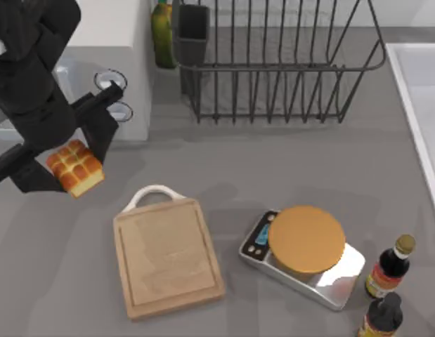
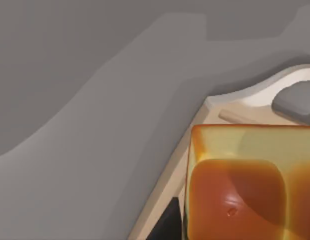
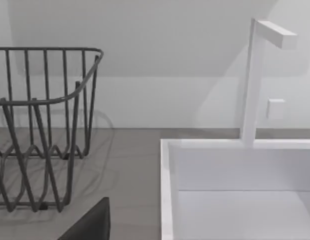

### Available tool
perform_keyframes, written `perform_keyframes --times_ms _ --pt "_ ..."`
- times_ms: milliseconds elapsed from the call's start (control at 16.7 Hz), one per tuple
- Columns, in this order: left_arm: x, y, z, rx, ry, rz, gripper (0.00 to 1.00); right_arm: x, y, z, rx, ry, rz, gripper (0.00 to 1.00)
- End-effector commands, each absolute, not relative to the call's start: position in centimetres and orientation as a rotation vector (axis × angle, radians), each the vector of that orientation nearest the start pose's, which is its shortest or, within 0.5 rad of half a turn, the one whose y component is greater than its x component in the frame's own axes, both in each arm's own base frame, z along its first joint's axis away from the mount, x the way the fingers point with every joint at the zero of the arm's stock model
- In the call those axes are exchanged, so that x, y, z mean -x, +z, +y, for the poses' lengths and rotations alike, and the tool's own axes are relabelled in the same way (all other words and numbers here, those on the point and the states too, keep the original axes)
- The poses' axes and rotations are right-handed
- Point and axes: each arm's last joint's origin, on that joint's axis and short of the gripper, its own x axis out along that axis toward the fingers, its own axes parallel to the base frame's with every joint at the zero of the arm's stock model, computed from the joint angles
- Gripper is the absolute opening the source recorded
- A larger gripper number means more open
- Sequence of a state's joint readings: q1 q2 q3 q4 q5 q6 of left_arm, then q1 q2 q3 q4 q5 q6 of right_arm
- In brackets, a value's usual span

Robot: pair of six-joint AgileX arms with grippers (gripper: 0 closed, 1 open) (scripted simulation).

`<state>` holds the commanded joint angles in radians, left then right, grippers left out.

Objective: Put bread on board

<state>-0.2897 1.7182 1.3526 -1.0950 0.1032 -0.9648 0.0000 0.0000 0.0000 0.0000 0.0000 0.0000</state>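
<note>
Left tool [image 1: 71, 170] clamped on the bread [image 1: 76, 168] left of the board [image 1: 168, 257], bottle labels unreadable

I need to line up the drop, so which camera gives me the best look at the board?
The top view: the whole board shows there, white loop handle included, with the bread held in the left gripper off its upper-left corner. The left wrist view catches just a strip of its edge and handle behind the bread. The right wrist view faces the dish rack and sink.
</note>
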Motion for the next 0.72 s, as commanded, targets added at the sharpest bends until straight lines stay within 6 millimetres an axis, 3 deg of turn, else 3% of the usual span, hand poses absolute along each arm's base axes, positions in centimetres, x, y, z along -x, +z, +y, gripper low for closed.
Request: perform_keyframes --times_ms 420,720 --pt "-30.7 21.6 -16.1 1.063 0.873 1.354 0.0 -10.6 16.0 -0.1 0.0 0.0 0.0 1.0" --pt "-29.8 19.4 -19.3 1.197 1.134 1.248 0.0 -10.6 16.0 -0.1 0.0 0.0 0.0 1.0"
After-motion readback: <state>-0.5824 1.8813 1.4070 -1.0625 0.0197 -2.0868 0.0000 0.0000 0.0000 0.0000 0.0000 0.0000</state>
